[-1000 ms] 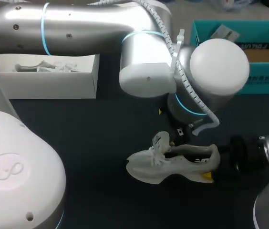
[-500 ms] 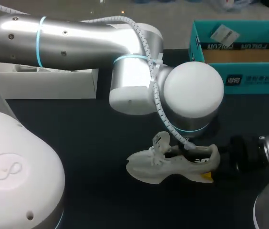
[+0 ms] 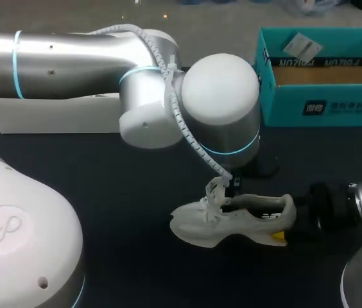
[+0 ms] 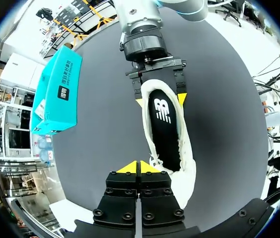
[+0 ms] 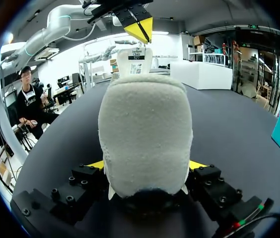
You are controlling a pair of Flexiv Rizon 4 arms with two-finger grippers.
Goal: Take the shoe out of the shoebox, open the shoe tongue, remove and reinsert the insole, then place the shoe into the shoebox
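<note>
So the white shoe is sitting out on the dark bench, well apart from the teal shoebox at the far right edge. Its toe is pointing toward my left side and its heel toward my right.

The right end effector is coming in low from the right. It's clamping the heel, with one yellow tip on each side of the padded collar, so the fingers are standing fairly wide with the heel filling the gap.

The left arm is reaching across past the middle, and its big elbow joint is covering a lot of the head view. The left end effector is hanging right over the front of the shoe opening. Its yellow tips are pressed narrow, basically together, shut on nothing just above the top edge of the tongue. The tongue is standing upright, with its little label facing the heel.

Looking down from the left wrist, the black insole is lying flat inside the shoe and showing all the way back to the heel.

A white box is sitting along the far left of the bench, mostly tucked behind the left arm. The shoebox is lying open, with a brown floor showing inside.
</note>
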